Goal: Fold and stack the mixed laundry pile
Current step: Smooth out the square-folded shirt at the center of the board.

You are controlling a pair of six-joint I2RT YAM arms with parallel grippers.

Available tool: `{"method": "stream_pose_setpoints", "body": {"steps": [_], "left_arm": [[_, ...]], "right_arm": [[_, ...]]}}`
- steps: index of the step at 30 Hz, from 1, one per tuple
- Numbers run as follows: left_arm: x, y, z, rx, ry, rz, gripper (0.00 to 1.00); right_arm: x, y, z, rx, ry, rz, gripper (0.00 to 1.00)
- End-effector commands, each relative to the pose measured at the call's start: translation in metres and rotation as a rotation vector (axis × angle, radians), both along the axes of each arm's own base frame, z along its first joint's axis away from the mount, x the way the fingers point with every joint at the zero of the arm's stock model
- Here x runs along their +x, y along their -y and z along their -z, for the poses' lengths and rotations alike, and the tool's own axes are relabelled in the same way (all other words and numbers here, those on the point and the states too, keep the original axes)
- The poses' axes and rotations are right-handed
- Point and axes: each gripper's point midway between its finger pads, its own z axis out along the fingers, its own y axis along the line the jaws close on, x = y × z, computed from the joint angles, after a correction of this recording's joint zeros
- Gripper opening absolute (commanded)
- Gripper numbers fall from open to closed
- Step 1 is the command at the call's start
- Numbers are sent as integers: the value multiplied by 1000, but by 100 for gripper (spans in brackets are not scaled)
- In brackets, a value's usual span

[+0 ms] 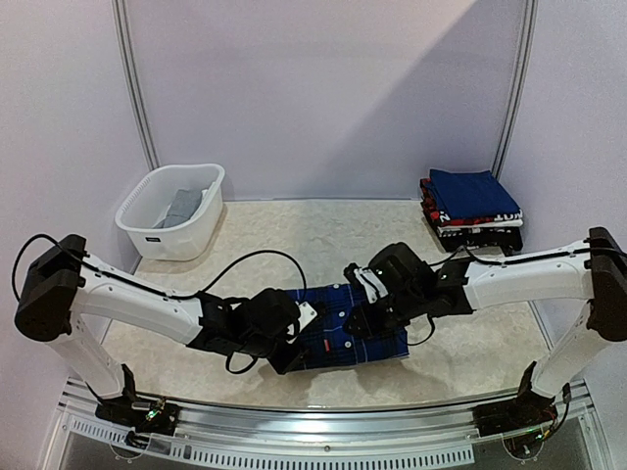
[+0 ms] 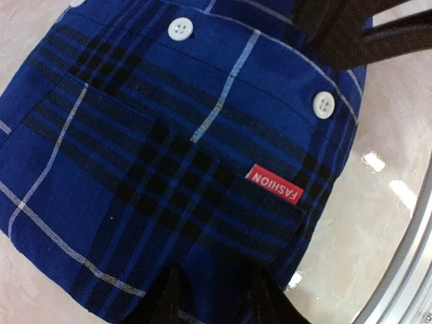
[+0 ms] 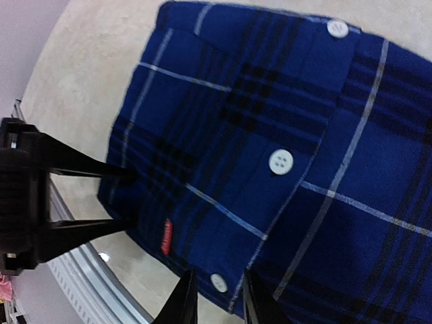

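Note:
A dark blue plaid shirt (image 1: 345,331) (image 2: 169,169) (image 3: 304,169) lies folded flat on the table near the front edge. Its white buttons and red label (image 2: 273,184) face up. My left gripper (image 1: 291,343) (image 2: 216,290) sits at the shirt's left end, jaws apart, with flat cloth showing between the fingers. In the right wrist view it (image 3: 125,197) stands spread at the shirt's edge. My right gripper (image 1: 368,318) (image 3: 217,293) is over the shirt's right part, jaws slightly apart above a buttoned edge. A grey garment (image 1: 182,208) lies in the basket.
A white slotted basket (image 1: 147,240) stands at the back left. A stack of folded clothes (image 1: 473,208) sits at the back right by the wall. The table's metal front rail (image 2: 405,270) (image 3: 88,290) runs just beyond the shirt's near edge.

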Motion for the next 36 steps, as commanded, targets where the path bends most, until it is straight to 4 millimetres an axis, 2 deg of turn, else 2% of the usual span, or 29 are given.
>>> {"method": "stream_pose_setpoints", "body": {"steps": [1, 4, 7, 11, 15, 21, 25, 30, 35, 36], "left_arm": [[-5, -7, 22, 39, -9, -11, 36], [-5, -10, 28, 51, -10, -15, 36], [-4, -13, 34, 65, -9, -21, 35], [0, -19, 43, 81, -12, -36, 35], [3, -23, 49, 89, -17, -47, 34], [5, -22, 54, 100, -16, -52, 34], [6, -20, 53, 101, -14, -47, 33], [6, -18, 53, 99, -19, -43, 33], [5, -21, 53, 104, -16, -43, 33], [6, -21, 53, 106, -15, -43, 33]], "right_arm": [[1, 19, 43, -112, -39, 49, 24], [6, 39, 69, -186, -73, 104, 22], [6, 58, 83, -260, -82, 146, 22], [3, 84, 95, -340, -84, 200, 22], [2, 100, 92, -352, -75, 238, 22], [1, 91, 52, -237, -31, 206, 23], [7, 93, 36, -216, 0, 216, 24], [15, 92, 33, -201, 7, 222, 24], [17, 97, 53, -240, -23, 234, 23], [12, 95, 59, -237, -54, 216, 23]]}}
